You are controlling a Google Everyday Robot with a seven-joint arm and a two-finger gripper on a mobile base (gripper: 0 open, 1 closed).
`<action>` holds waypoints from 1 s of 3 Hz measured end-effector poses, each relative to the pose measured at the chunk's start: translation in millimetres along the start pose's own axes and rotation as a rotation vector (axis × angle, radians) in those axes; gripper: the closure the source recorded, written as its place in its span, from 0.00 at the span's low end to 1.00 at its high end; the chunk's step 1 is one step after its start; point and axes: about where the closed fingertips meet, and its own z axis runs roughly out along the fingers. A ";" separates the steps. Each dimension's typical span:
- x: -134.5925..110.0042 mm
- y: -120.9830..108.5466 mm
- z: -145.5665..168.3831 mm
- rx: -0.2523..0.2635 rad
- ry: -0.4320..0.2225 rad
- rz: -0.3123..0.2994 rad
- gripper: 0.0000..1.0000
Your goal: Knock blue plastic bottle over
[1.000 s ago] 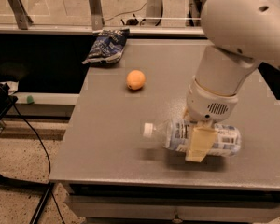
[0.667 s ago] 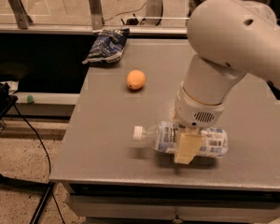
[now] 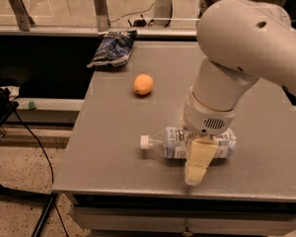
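The blue plastic bottle [image 3: 173, 142] lies on its side on the grey table [image 3: 108, 132], white cap pointing left, pale blue-and-white label facing up. My gripper [image 3: 197, 164] hangs from the large white arm directly over the bottle's middle, with one cream-coloured finger [image 3: 198, 157] overlapping the bottle's body and reaching toward the table's front edge. The arm's wrist hides the bottle's upper right part.
An orange ball [image 3: 143, 84] sits further back on the table, left of the arm. A dark blue foil snack bag [image 3: 112, 49] lies at the back left corner. A glass railing runs behind the table. A black cable trails on the floor at the left.
The bottle, lying on its side throughout, has shifted a little to the left, and my gripper has moved left with it.
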 end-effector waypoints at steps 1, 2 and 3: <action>0.0 0.0 0.1 0.000 0.000 0.000 0.00; 4.0 -2.9 -0.6 -0.013 -0.061 -0.012 0.00; 30.2 -26.8 -7.0 0.016 -0.205 0.024 0.00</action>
